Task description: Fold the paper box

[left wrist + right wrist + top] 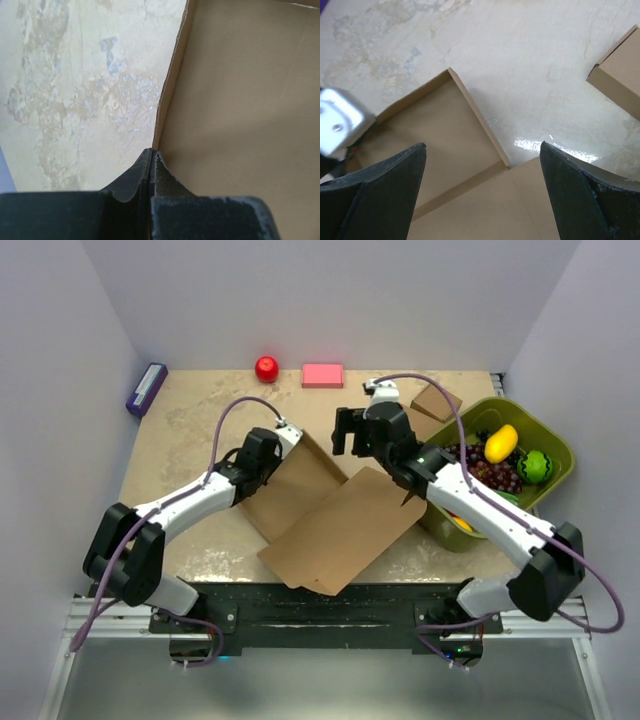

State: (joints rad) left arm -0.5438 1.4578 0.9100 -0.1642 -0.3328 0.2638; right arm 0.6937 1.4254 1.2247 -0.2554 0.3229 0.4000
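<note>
The paper box (340, 528) lies in the middle of the table as a big brown cardboard sheet, with one wide flat panel and a shallow tray part (300, 478) with raised walls. My left gripper (277, 446) is shut on the tray's left wall; in the left wrist view its fingertips (151, 153) pinch the thin cardboard edge (170, 85). My right gripper (346, 431) hangs open over the box's far corner. In the right wrist view the gripper (482, 145) has its fingers spread wide over the tray (440, 125), holding nothing.
A green bin (536, 426) with a yellow fruit (501, 443), grapes and a green fruit stands at the right. A small closed brown box (436, 401) sits behind my right arm. Along the back edge are a red ball (266, 368), a pink block (323, 374) and a purple object (146, 388).
</note>
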